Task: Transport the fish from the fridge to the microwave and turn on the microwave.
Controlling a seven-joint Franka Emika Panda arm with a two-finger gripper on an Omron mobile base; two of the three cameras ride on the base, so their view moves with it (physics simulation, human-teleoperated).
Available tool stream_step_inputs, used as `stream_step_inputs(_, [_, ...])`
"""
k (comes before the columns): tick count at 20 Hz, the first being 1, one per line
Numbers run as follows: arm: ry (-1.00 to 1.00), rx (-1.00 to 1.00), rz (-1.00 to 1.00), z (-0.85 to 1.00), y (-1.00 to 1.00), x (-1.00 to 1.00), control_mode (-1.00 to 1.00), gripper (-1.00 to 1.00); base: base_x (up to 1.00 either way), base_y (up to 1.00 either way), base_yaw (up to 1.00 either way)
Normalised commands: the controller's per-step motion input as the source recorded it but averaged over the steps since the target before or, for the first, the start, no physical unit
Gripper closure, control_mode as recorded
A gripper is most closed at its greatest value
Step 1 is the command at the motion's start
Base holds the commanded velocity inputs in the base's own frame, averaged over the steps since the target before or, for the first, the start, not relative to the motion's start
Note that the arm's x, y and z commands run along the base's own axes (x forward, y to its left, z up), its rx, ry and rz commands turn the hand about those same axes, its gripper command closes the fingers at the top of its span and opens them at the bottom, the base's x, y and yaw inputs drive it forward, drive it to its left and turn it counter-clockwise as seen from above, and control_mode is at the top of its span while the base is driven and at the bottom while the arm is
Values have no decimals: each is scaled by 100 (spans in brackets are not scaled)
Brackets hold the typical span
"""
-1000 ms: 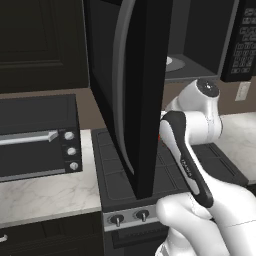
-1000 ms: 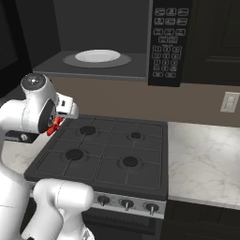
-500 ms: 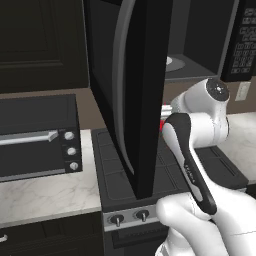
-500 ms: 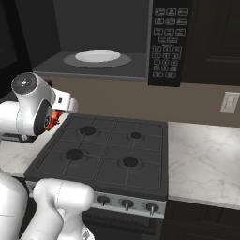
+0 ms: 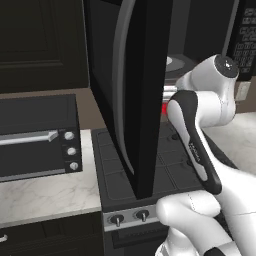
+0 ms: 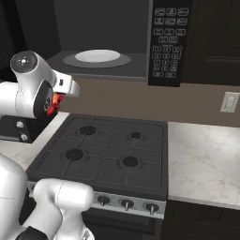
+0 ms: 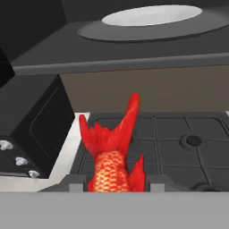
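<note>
I've got the end effector (image 7: pixel 116 181) clamped narrow on the fish (image 7: pixel 112 154), tail fanning up and away from the hand, its red-orange body pinched between the two fingertips (image 7: pixel 76 182). From the right base view the fish (image 6: pixel 56 101) shows as a red scrap tucked behind the white wrist, by the far-left corner of the stove (image 6: pixel 108 150). In the left base view just a sliver of red (image 5: pixel 164 108) peeks out between the open microwave door (image 5: pixel 135 90) and the arm.

Beyond the fish, the hand view looks across the black cooktop (image 7: pixel 179 143) to the brown back wall. Above that sits the open microwave (image 6: pixel 122 42), its cavity floor carrying a white plate (image 6: pixel 97 56) on a grey turntable, higher than the fish and farther off. The keypad (image 6: pixel 168 40) is on the microwave's right.

Left of the stove, on the marble counter (image 5: pixel 45 195), stands the toaster oven (image 5: pixel 37 135) with its three round knobs.
</note>
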Motion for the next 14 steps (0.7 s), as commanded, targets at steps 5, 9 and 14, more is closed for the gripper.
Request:
stream_step_inputs(5, [0,0,3,51,-10,22,-100,100,0,0,0])
stream_step_inputs(9, [0,-1,7,40,-17,27,-100,100,0,0,0])
stream_step_inputs(14, [0,-8,0,20,-17,35,-100,100,0,0,0])
